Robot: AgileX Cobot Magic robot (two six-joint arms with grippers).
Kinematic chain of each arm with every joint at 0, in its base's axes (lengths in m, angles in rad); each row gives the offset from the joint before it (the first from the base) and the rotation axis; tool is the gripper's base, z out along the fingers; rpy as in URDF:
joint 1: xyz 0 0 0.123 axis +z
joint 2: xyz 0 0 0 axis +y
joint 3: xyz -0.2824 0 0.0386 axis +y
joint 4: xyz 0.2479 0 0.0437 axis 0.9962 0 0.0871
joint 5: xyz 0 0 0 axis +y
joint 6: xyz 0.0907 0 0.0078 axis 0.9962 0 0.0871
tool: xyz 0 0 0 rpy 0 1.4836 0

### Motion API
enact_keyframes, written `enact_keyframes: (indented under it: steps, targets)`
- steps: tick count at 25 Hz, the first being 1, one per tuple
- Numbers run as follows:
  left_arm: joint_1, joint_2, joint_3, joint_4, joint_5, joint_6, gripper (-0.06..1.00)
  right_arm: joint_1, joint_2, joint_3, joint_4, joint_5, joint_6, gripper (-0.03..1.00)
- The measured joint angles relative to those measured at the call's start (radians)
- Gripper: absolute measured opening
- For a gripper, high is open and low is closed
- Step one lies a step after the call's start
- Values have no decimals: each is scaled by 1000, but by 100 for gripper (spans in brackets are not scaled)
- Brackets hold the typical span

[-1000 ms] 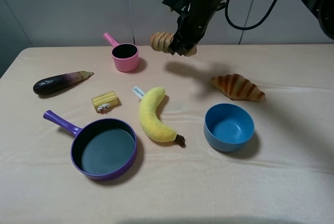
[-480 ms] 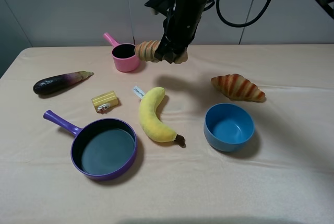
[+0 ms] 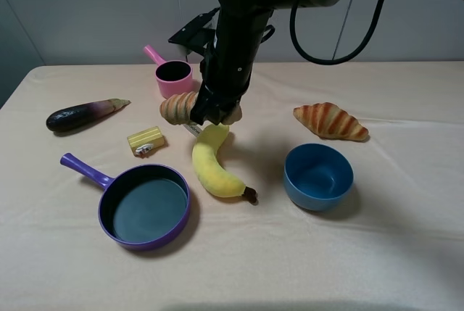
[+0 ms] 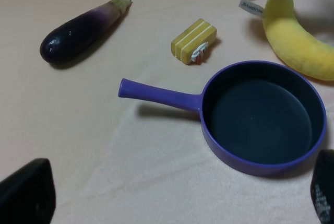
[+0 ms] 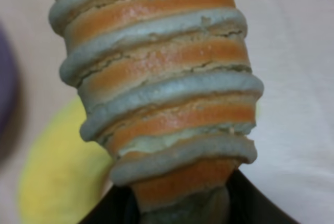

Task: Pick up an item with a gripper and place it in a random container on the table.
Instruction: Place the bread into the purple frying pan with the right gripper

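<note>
**Loaf aloft, short of the pan**

Your bread loaf (image 3: 180,107) hangs above the table, clamped at one end in the right gripper (image 3: 210,113). The banana (image 3: 214,166) lies at its 5 o'clock. The purple frying pan (image 3: 145,209) is at 7 o'clock, well apart.

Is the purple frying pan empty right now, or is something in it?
Empty. The purple frying pan shows only its bare dark inside; the bread loaf is held in the right gripper.
</note>
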Motion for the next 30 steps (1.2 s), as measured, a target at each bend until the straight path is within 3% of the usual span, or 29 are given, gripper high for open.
enact_keyframes:
  steps: [8,17,30]
  targets:
    - [0,0,0,0,0,0,99,110,-68,143,19,-71,42,21]
    - [0,0,0,0,0,0,99,248,-76,157,27,-117,62,21]
    - [0,0,0,0,0,0,99,319,-42,157,27,-155,89,20]
